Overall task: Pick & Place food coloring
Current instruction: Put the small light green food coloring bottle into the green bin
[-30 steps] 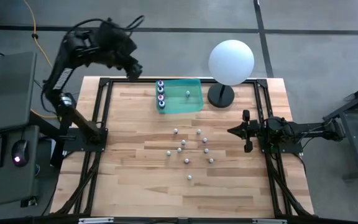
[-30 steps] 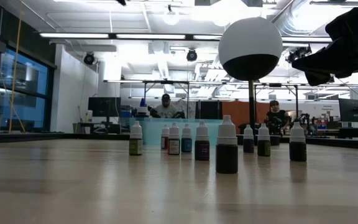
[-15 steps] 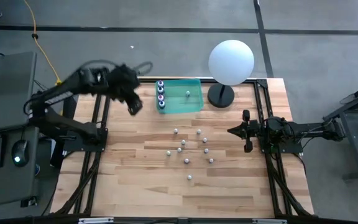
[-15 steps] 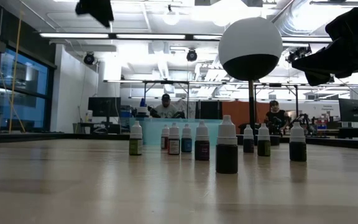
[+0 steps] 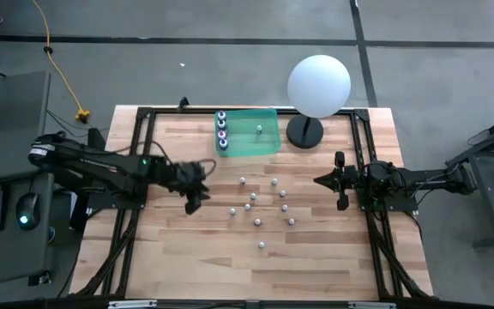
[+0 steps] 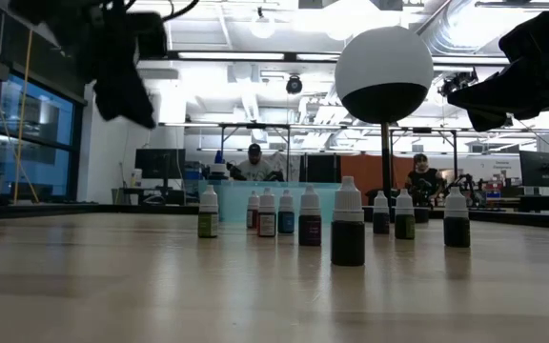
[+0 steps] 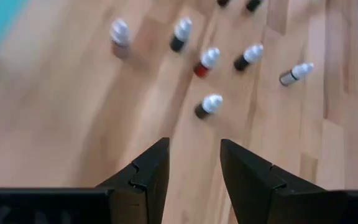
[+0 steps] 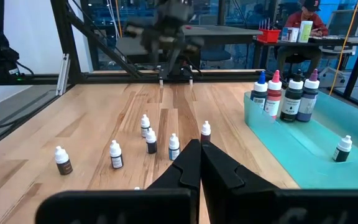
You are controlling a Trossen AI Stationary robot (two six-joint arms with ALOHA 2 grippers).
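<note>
My left tool (image 5: 197,190) hangs part-open and empty over the bench (image 5: 187,257), just beside the loose food coloring bottles (image 5: 258,221) standing mid-bench. They look light and tippy; I'd pinch one across its body below the cap. Neighbours crowd close. Beyond sits the teal tray (image 5: 268,142) with five bottles, then the sphere lamp (image 5: 318,84). The right tool (image 5: 341,181) waits closed at the right edge.

Motion-blurred left pincer (image 5: 197,196), bottle labels unreadable

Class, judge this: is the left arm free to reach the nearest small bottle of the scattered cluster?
Probably yes. The left gripper, empty with open jaws, hovers over bare wood beside the cluster, and nothing lies between it and the nearest bottle.
</note>
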